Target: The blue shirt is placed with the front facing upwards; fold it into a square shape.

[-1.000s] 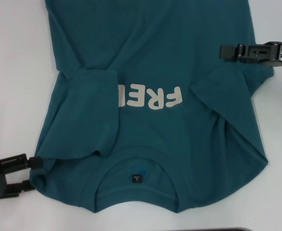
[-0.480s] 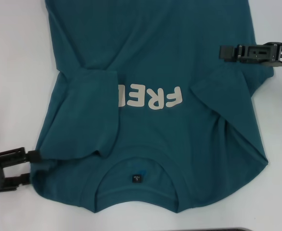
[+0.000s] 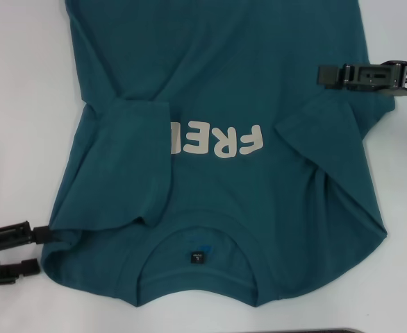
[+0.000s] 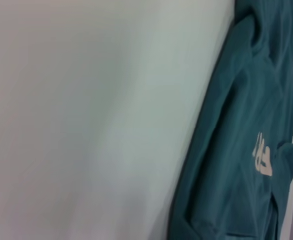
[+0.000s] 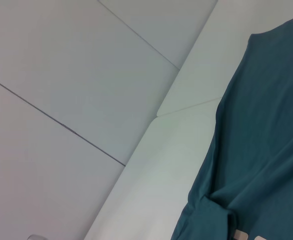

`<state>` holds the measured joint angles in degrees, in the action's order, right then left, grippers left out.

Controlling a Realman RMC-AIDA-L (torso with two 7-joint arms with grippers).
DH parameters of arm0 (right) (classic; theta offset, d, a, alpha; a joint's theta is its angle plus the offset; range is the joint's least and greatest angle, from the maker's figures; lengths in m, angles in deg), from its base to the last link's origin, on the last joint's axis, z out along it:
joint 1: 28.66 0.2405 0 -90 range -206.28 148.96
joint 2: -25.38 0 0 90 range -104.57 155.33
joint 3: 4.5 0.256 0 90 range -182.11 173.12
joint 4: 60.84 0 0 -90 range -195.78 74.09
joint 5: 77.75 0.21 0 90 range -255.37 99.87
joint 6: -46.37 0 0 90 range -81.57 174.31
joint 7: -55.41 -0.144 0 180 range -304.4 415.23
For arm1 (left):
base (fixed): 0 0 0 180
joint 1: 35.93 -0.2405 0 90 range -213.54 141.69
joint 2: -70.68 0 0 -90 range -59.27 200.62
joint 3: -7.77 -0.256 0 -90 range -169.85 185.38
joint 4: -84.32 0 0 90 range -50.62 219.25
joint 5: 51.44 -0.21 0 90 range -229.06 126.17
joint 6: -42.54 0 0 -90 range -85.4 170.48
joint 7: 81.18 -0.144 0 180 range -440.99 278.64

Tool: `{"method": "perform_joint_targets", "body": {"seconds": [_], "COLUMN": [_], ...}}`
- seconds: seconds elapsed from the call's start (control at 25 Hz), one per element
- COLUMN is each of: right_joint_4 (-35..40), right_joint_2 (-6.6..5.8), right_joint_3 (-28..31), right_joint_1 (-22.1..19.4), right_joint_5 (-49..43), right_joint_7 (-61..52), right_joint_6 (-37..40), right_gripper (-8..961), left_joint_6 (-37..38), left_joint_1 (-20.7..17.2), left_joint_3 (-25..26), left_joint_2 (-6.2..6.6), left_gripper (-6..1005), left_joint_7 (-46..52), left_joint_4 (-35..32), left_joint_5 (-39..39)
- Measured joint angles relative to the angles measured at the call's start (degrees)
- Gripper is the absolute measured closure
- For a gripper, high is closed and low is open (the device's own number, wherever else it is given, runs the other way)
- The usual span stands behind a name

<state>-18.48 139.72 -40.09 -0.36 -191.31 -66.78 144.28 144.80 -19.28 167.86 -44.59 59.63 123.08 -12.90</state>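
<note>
The blue shirt (image 3: 224, 139) lies front-up on the white counter (image 3: 23, 104) with both sleeves folded in, the left claw (image 3: 30, 250) open beside its shoulder, probably ready to grab, and the right claw (image 3: 321, 75) seemingly closed over its side.

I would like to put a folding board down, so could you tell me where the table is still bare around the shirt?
The white table is bare left of the blue shirt, above the left gripper, and right of it below the right gripper. The middle is all cloth.
</note>
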Motion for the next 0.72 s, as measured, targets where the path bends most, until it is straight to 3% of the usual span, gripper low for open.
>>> {"method": "perform_joint_targets", "body": {"seconds": [0.72], "right_joint_4": [0.00], "right_joint_2": [-0.15], "right_joint_3": [0.00], "right_joint_1": [-0.18], "right_joint_5": [0.24], "right_joint_7": [-0.07], "right_joint_6": [0.20], "right_gripper": [206], "left_joint_6": [0.04], "left_joint_1": [2.48], "left_joint_3": [-2.30], "left_joint_2": [-1.51], "left_gripper": [210], "left_joint_7": [2.40], "left_joint_4": [1.23], "left_joint_5": [0.58]}}
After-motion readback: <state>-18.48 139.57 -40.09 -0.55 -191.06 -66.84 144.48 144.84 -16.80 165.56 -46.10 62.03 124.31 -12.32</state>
